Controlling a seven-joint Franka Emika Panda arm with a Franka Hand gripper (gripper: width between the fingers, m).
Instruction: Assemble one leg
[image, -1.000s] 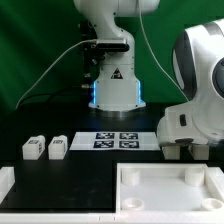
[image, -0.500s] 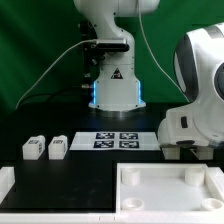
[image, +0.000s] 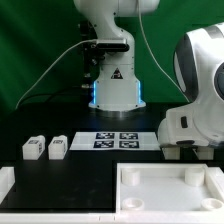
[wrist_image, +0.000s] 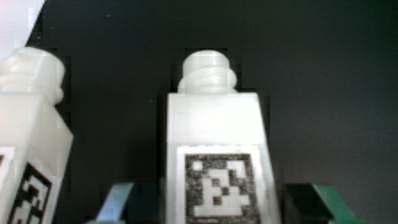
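Closest in the exterior view is the big white tray (image: 160, 166) with a raised rim, at the front on that view's right. Inside it I can see its own white floor, two round white cups near the back corners and two shallow rings near the front corners. At the front on that view's left, the corner of another white piece (image: 6, 182) peeks in. A bit further back, on the black bench (image: 90, 170), the first spare leg (image: 33, 148) and the second spare leg (image: 57, 148) stand side by side on that view's left, close but not touching. On that view's right, just behind the tray's rim, the hand (image: 186, 152) hangs low over the bench under the arm's big white body. The wrist view shows the leg (wrist_image: 215, 130) between the two blue-green fingers (wrist_image: 121, 205), with a black-and-white tag on its face and its round knob end pointing away from them. The hand is closed on the leg: a dark finger pad shows on each side, right against it. A neighbour leg (wrist_image: 32, 120) sits just beside it, apart. Further back the marker board (image: 115, 140) lies flat, then comes the robot's base (image: 112, 90), then a green curtain (image: 30, 50).
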